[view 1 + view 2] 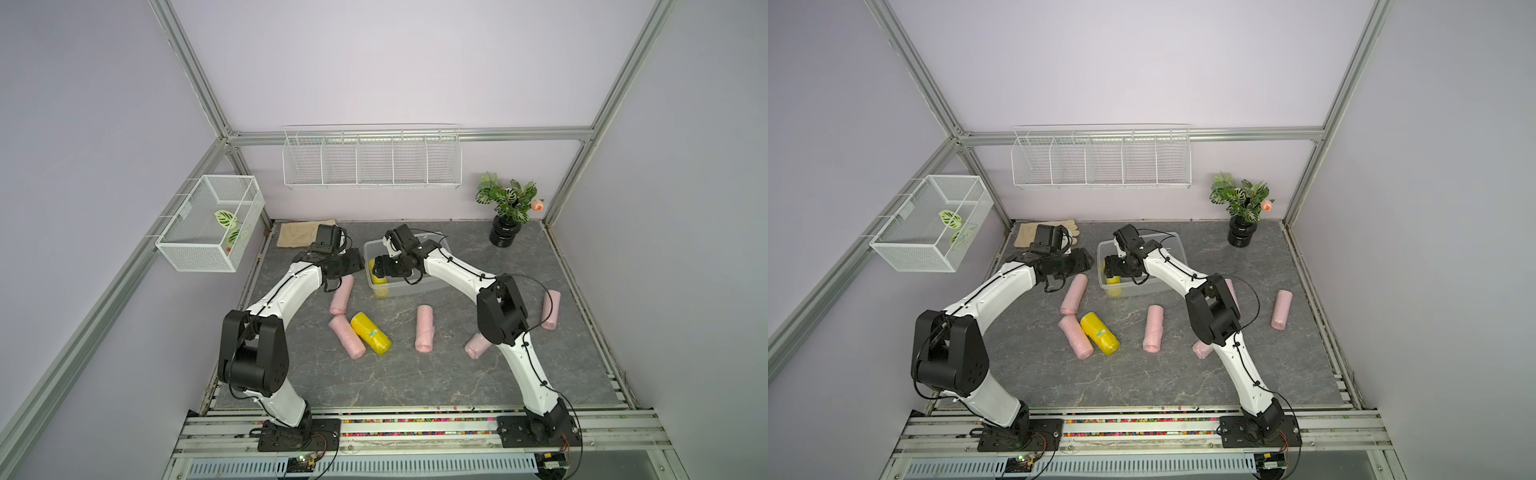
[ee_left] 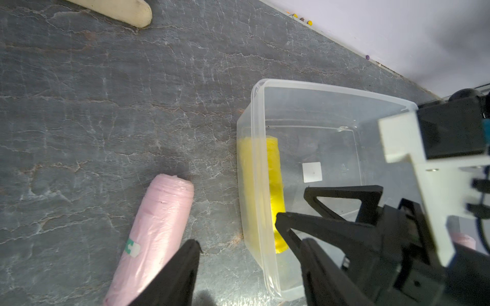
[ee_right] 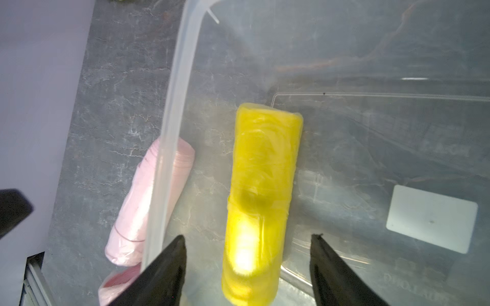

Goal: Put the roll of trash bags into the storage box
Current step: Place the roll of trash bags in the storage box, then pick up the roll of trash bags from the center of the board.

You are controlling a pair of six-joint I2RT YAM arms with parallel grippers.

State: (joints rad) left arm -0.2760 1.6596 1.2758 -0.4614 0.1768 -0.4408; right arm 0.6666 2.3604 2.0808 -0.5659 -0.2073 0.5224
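Yellow roll of trash bags (image 3: 261, 201) lies flat on the bottom of the storage box (image 3: 183, 66), close along the short wall of the box that faces the left arm; in both top views it shows through the clear plastic under the right gripper (image 1: 378, 268). The right gripper (image 3: 248, 236) hangs over one end of this roll with its two fingers apart, one on each side of the roll. A gap shows on both sides, so the fingers do not touch it and nothing is held. The right arm rises from its base at the front rail to a high elbow, then slopes down toward the box, and the wrist bends down into it. The left gripper (image 2: 249, 241) also has its fingers apart, with nothing between them, and it hovers above the table (image 1: 395, 374) just beside the box wall, by the far end of a pink roll (image 2: 156, 233). The left arm reaches in a similar arch from its own base. A white label (image 2: 312, 172) sits on the box floor.
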